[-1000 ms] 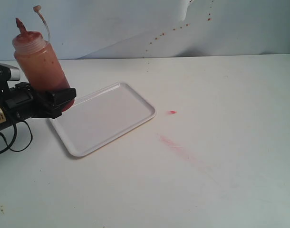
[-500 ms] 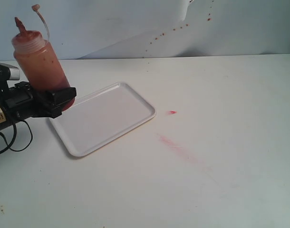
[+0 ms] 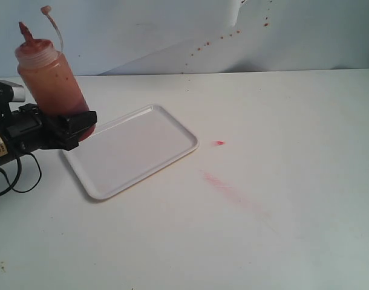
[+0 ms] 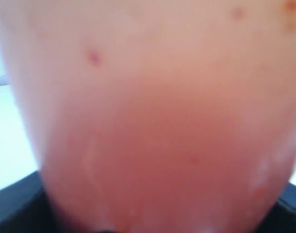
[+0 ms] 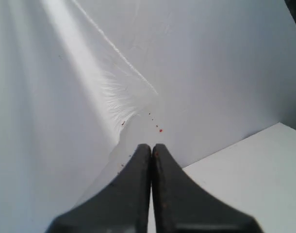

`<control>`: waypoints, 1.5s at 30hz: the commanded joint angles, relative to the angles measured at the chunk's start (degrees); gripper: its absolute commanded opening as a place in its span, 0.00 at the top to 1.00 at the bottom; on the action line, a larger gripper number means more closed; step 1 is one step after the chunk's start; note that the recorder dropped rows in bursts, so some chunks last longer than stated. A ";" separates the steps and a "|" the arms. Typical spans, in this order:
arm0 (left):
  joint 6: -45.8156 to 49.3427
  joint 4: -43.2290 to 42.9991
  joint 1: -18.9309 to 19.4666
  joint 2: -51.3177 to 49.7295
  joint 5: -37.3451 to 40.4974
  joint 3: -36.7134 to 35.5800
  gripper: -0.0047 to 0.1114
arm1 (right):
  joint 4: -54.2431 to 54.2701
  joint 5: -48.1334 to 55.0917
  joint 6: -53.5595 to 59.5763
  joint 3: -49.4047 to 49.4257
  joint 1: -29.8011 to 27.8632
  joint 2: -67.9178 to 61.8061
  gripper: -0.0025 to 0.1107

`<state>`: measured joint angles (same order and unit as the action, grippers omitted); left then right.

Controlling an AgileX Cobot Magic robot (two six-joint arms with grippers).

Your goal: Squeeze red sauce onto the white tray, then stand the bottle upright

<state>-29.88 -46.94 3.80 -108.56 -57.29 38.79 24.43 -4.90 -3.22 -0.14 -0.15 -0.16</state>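
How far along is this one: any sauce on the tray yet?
Done: nothing visible; the white tray looks clean. Spilled red sauce lies as a blob, with a faint smear, on the table beside it. In hand: the left tool grips the bottle, nearly upright, nozzle uncapped, by the tray's edge. Left: squeeze onto the tray, then stand the bottle and release. The right tool is shut.
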 commanded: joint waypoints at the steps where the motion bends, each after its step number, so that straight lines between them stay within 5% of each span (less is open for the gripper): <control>1: 2.86 1.15 0.06 0.43 -2.87 0.07 0.96 | 0.82 -0.69 -5.78 0.14 -0.33 0.16 0.98; 9: 4.89 1.15 0.06 0.43 -2.40 0.07 0.96 | -3.35 -8.19 -6.48 -1.63 -0.33 0.16 0.98; 13: 6.46 0.14 0.06 0.43 -2.47 0.07 0.96 | -10.29 -9.46 -16.79 -2.40 -0.33 0.16 0.98; 19: 6.46 -0.72 0.06 0.43 -2.47 0.07 0.96 | -51.29 -26.58 -43.53 -2.40 -0.33 -3.39 0.98; 23: 6.46 -1.81 0.06 0.43 -2.35 0.07 0.96 | -59.48 -44.39 -45.36 -3.84 -0.33 -14.16 0.98; 28: 6.46 -1.81 0.06 0.43 -2.18 0.07 0.96 | -60.90 -45.47 -45.26 -11.13 -0.33 -30.83 0.98; 33: 6.72 -1.81 0.06 0.43 -2.18 0.07 0.96 | -79.29 -55.96 -46.26 -21.29 -0.33 -49.54 0.98; 45: 13.28 3.18 0.06 0.43 -0.74 0.19 0.96 | -79.04 -57.36 -41.10 -37.93 0.88 -83.48 0.98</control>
<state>-19.62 -47.88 3.80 -108.56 -55.74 38.79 -54.05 -61.37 -47.79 -34.89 -0.03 -77.61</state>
